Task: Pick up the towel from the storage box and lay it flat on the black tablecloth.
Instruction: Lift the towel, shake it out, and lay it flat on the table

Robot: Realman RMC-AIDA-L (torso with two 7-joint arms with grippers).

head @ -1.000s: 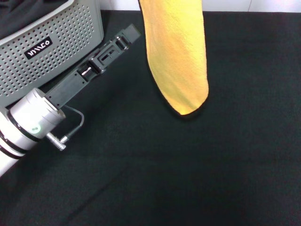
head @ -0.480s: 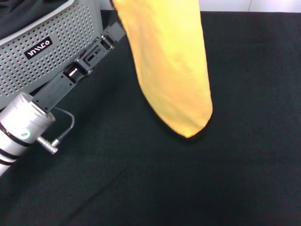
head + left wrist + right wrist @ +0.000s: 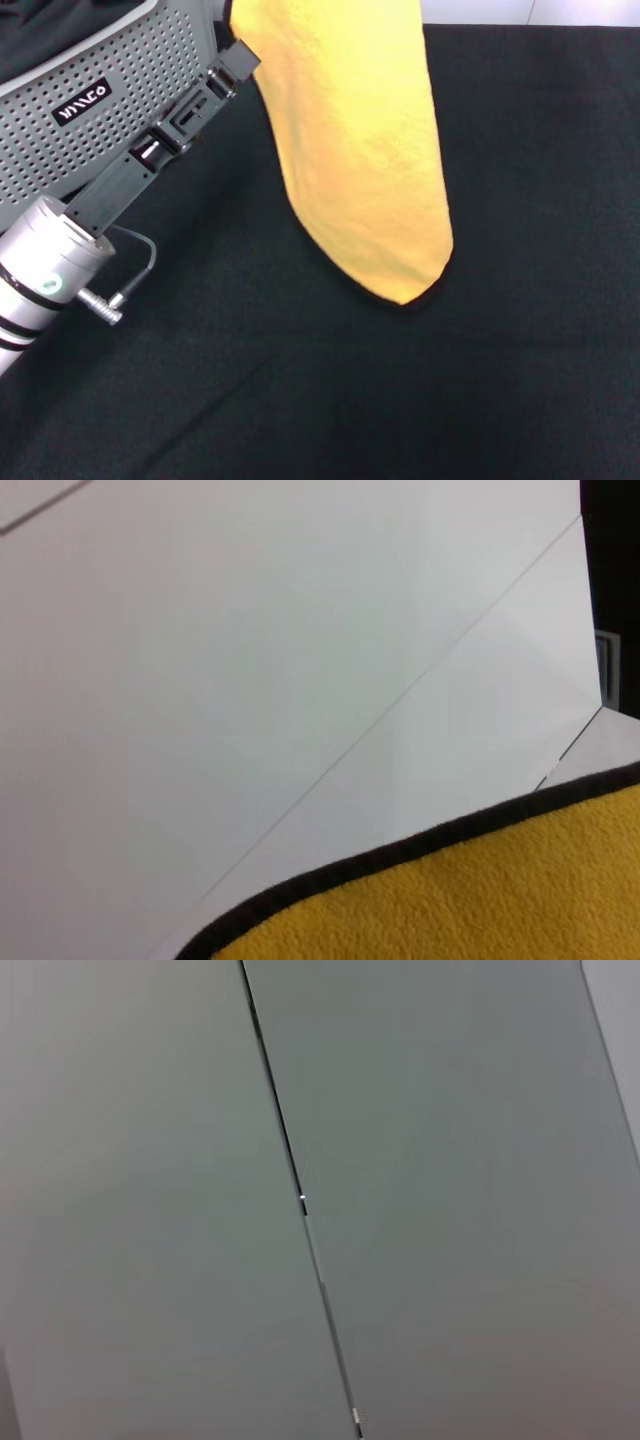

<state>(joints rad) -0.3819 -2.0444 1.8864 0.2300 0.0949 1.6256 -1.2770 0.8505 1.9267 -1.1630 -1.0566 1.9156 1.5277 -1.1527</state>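
Towel (image 3: 355,150) is hanging in the air, yellow side facing out, draping down from beyond the top of the head view. Its rounded black-trimmed lower end is dangling just over the black tablecloth (image 3: 500,380); contact there is hard to judge, possibly brushing it.

Left gripper (image 3: 235,58) is reaching diagonally up alongside the storage box (image 3: 110,100), tip sitting right at the towel's left edge. It is not pinching the cloth. How far it is spread, cannot tell; the tip is partly hidden by the fabric. Left wrist view is showing only a corner of the towel (image 3: 480,900) with its dark hem against a white wall.

Storage box is sitting at the far left on the tablecloth.

Right gripper is showing nowhere; right wrist view is facing blank wall panels.
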